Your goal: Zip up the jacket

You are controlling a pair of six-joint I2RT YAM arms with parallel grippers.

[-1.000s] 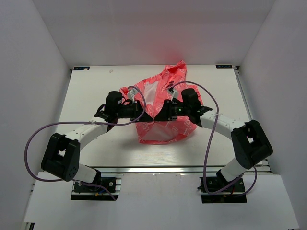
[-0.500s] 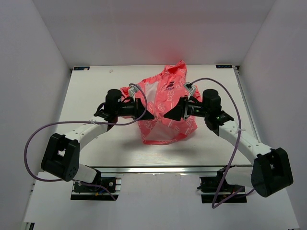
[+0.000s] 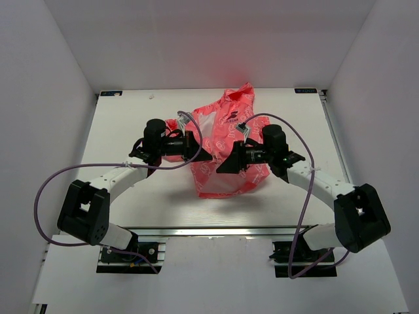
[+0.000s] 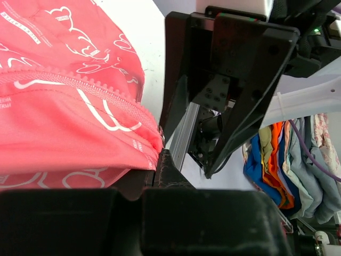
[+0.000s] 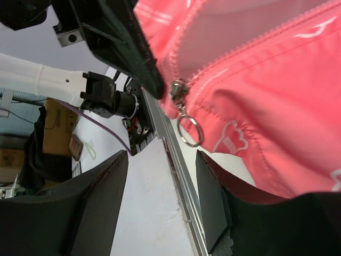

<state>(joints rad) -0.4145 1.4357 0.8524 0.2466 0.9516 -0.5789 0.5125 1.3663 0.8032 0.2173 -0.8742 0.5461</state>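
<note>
The coral-pink jacket (image 3: 226, 140) with white print is bunched in the middle of the table. My left gripper (image 3: 201, 156) is shut on its bottom hem beside the zipper teeth (image 4: 80, 82), holding that edge up, and its pinch shows in the left wrist view (image 4: 156, 162). My right gripper (image 3: 221, 167) faces it from the right, open, with nothing between its fingers (image 5: 162, 160). The zipper slider (image 5: 177, 89) with its metal ring pull (image 5: 189, 131) hangs at the hem just above the right gripper's gap, untouched. The chest graphic (image 3: 232, 118) faces up.
The table's aluminium front rail (image 3: 216, 230) runs below the jacket. Purple cables (image 3: 296, 196) loop from both arms. White walls close in the table on three sides. A heap of coloured clothes (image 4: 282, 160) lies beyond the table edge in the left wrist view.
The right gripper opened, drew back to the right, then came back in toward the jacket's lower hem. The left gripper kept its hold and hardly moved.
</note>
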